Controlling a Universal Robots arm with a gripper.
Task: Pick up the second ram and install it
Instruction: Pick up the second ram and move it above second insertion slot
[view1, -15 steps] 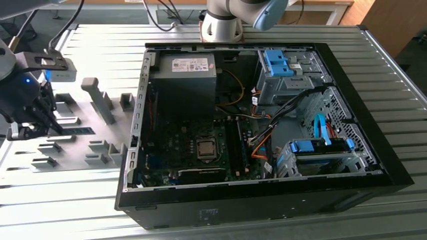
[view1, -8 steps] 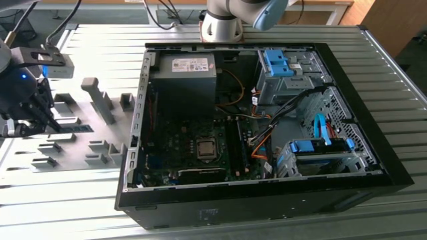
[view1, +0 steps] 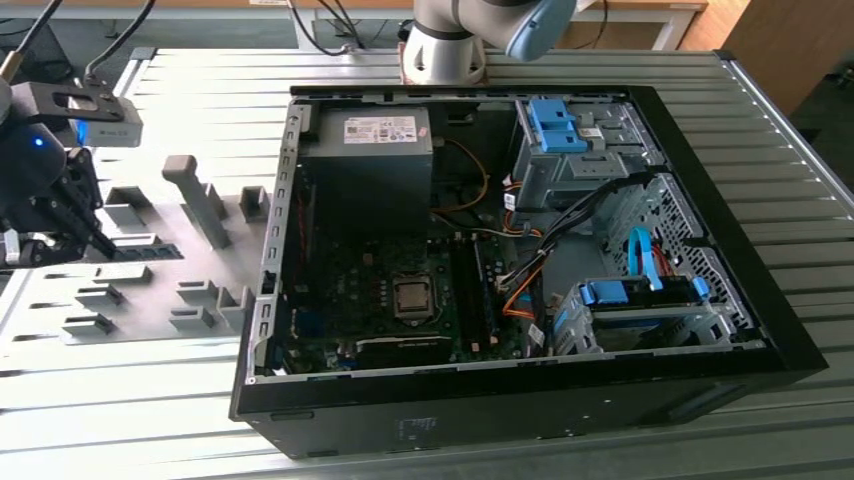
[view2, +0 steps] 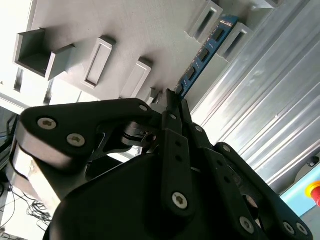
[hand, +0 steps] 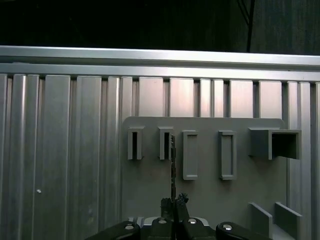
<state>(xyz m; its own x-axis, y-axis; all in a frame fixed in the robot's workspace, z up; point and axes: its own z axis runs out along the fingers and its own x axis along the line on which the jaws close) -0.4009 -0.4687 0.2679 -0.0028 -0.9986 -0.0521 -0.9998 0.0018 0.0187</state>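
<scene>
Gripping the near end of the second ram (view2: 202, 56), the black gripper (view2: 175, 100) has its two fingertips pinched together on the thin blue-green stick in the second wrist view, where small dark chips (view2: 204, 54) show along its face. The stick is held above a grey fixture plate (view2: 125, 30), passing between raised grey blocks (view2: 234, 41). The first wrist view shows the same stick (hand: 173, 160) edge-on, as a thin dark line running away from the gripper (hand: 174, 202). The exterior view adds the open computer case (view1: 534, 410) with its motherboard (view1: 387, 290), well apart from the gripper (view1: 80, 243), which hangs over the fixture plate at that view's left, on a ribbed aluminium table (view1: 200, 90).
</scene>
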